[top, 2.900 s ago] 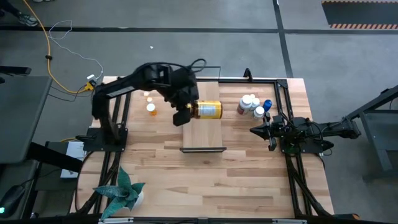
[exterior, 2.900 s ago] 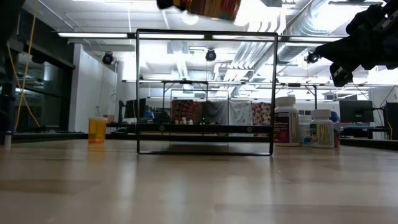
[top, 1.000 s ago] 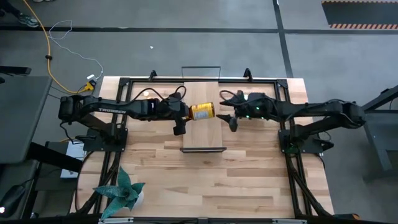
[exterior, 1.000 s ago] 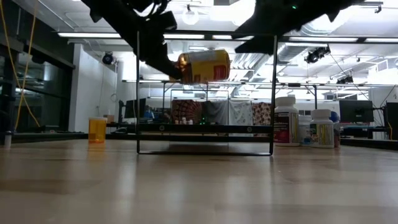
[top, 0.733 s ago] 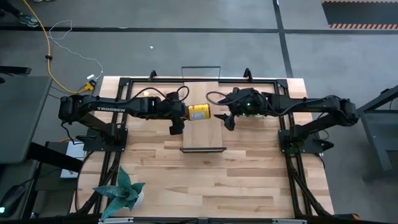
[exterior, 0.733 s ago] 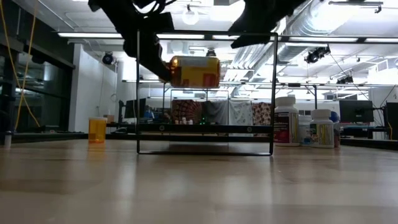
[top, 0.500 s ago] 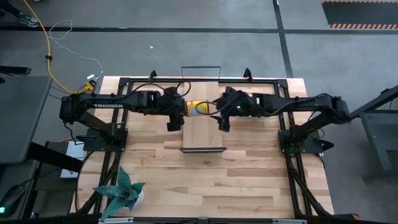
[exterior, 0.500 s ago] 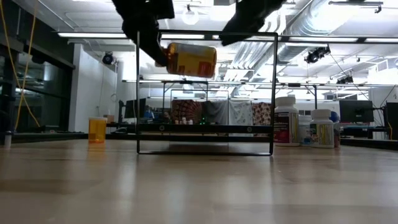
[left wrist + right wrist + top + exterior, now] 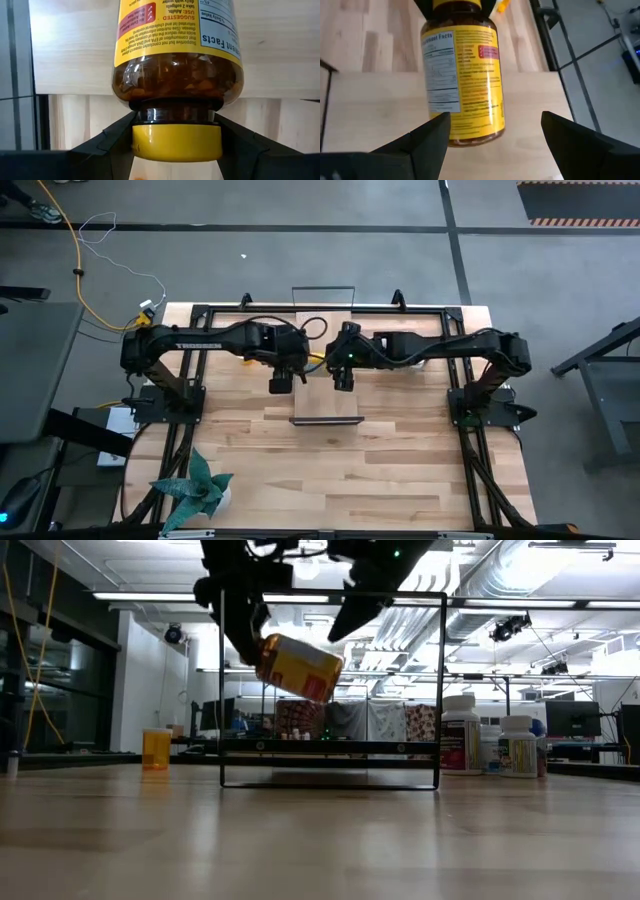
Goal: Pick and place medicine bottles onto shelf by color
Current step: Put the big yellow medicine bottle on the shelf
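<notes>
Amber bottle pinched at its cap by left jaws, right jaws spread beside it, one shelf.

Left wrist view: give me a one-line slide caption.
Left gripper clamps the amber bottle by its yellow cap above the light-wood shelf.

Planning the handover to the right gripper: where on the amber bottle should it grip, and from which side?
Grip the labelled body of the amber bottle, probably coming in from its base end. The left gripper already clamps the yellow cap, so only the body is free. The right gripper already stands open, facing the base, above the shelf.
</notes>
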